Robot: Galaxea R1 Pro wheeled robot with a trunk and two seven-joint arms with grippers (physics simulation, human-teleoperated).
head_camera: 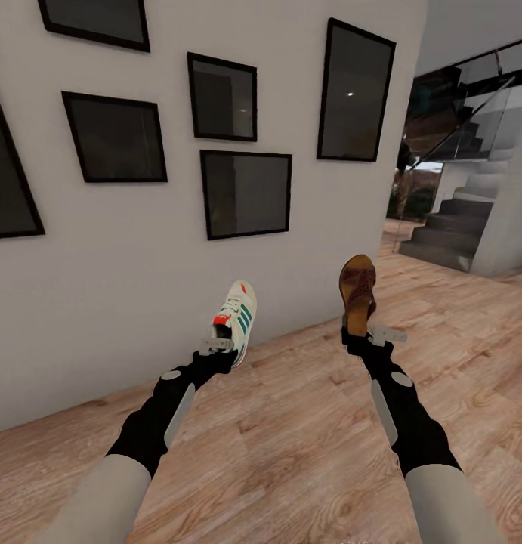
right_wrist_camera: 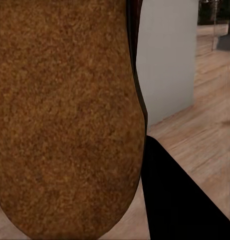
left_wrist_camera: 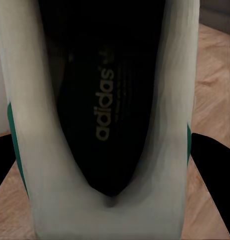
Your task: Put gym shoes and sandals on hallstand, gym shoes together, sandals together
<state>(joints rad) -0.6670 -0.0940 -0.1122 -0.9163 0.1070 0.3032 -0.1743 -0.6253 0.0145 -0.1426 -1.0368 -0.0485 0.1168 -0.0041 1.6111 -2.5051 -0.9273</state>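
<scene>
My left gripper (head_camera: 219,346) is shut on a white gym shoe (head_camera: 236,317) with green stripes and red-orange accents, held upright above the corridor floor (head_camera: 291,423). Up close in the left wrist view, the gym shoe (left_wrist_camera: 102,120) shows its dark insole between white sides. My right gripper (head_camera: 364,332) is shut on a brown sandal (head_camera: 357,291), held toe-up at about the same height. The sandal (right_wrist_camera: 65,120) shows its tan-brown footbed in the right wrist view. The hallstand, the other gym shoe and the other sandal are out of view.
A white wall (head_camera: 140,257) with several dark framed pictures (head_camera: 245,193) runs close ahead and to the left. At the far right a grey staircase (head_camera: 461,223) with a glass railing rises beyond the wall's corner.
</scene>
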